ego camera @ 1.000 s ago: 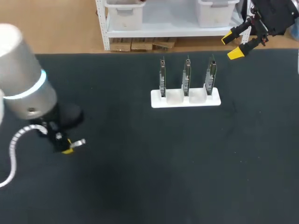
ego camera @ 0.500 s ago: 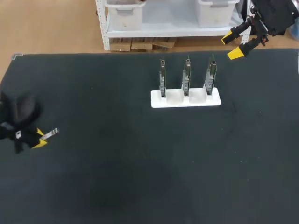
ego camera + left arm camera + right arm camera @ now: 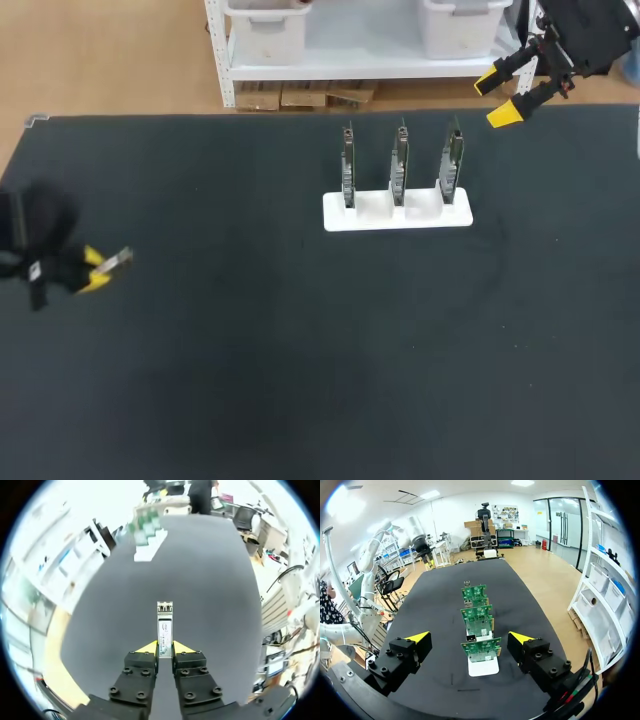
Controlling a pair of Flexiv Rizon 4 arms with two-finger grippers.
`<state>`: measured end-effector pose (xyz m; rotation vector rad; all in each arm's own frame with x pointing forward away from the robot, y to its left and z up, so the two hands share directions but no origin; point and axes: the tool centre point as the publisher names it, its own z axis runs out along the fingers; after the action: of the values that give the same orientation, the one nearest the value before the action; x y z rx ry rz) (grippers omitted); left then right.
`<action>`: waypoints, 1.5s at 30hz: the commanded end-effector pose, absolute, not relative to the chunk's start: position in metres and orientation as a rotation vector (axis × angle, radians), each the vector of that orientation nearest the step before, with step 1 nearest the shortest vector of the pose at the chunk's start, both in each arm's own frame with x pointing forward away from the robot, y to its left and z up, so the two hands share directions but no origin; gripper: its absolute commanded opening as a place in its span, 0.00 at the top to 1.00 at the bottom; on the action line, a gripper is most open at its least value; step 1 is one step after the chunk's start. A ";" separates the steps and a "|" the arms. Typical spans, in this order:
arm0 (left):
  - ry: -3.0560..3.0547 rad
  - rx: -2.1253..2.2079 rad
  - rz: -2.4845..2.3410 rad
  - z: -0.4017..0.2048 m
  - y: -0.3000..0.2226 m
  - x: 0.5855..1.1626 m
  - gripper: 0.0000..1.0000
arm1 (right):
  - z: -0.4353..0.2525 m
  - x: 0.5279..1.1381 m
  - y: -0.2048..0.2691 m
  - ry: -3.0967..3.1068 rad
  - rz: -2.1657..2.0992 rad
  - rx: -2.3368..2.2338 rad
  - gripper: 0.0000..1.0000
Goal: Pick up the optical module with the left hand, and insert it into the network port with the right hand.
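The optical module [image 3: 116, 260], a slim silver bar, sticks out from my left gripper [image 3: 95, 270] over the table's left edge. In the left wrist view the module [image 3: 165, 625] is pinched between the yellow-tipped fingers [image 3: 148, 647] of the left gripper [image 3: 165, 649] and points toward the far boards [image 3: 148, 527]. Three upright green boards with network ports [image 3: 398, 160] stand in a white holder [image 3: 397, 214] at the table's back middle. My right gripper [image 3: 497, 96] hangs open above the back right edge. In its wrist view the right gripper [image 3: 469, 639] holds nothing, and the nearest board [image 3: 481, 650] is ahead of it.
The black table mat [image 3: 320, 350] stretches wide between the two arms. The white holder [image 3: 483, 666] with its row of boards is the only obstacle standing on it.
My left arm has risen near the table's left edge, its silver link leaving the head view, with the module still in its fingers. The right arm has not moved.
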<state>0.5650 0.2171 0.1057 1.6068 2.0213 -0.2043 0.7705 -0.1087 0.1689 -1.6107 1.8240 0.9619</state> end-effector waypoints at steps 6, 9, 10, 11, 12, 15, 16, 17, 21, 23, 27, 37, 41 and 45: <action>1.724 1.799 -0.288 0.158 0.142 0.615 1.00 | 0.169 0.769 -0.109 1.824 0.959 -1.609 0.00; 1.680 1.824 -0.301 0.170 0.127 0.623 1.00 | 0.169 0.769 -0.109 1.824 0.959 -1.609 0.00; 1.664 1.827 -0.314 0.173 0.124 0.626 1.00 | 0.169 0.769 -0.109 1.824 0.959 -1.609 0.00; 1.659 1.828 -0.316 0.175 0.121 0.627 1.00 | 0.169 0.769 -0.109 1.824 0.959 -1.609 0.00; 1.662 1.827 -0.319 0.175 0.120 0.628 1.00 | 0.169 0.769 -0.109 1.824 0.959 -1.609 0.00; 1.733 1.813 -0.304 0.166 0.124 0.625 1.00 | 0.169 0.769 -0.109 1.824 0.959 -1.609 0.00; 1.733 1.813 -0.304 0.166 0.124 0.625 1.00 | 0.169 0.769 -0.109 1.824 0.959 -1.609 0.00; 1.733 1.813 -0.304 0.166 0.124 0.625 1.00 | 0.169 0.769 -0.109 1.824 0.959 -1.609 0.00; 1.733 1.813 -0.304 0.166 0.124 0.625 1.00 | 0.169 0.769 -0.109 1.824 0.959 -1.609 0.00; 1.733 1.813 -0.304 0.166 0.124 0.625 1.00 | 0.169 0.769 -0.109 1.824 0.959 -1.609 0.00; 1.733 1.813 -0.304 0.166 0.124 0.625 1.00 | 0.169 0.769 -0.109 1.824 0.959 -1.609 0.00; 1.398 1.800 -0.313 0.212 0.047 0.682 1.00 | 0.169 0.769 -0.109 1.824 0.959 -1.609 0.00; 1.265 1.841 -0.366 0.227 0.010 0.698 1.00 | 0.169 0.769 -0.109 1.824 0.959 -1.609 0.00; 1.202 1.834 -0.432 0.234 -0.006 0.708 1.00 | 0.169 0.769 -0.109 1.824 0.959 -1.609 0.00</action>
<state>0.6800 0.0079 0.2363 1.8356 1.2514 -0.3601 0.7705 -0.1087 0.1689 -1.6107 1.8241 0.9618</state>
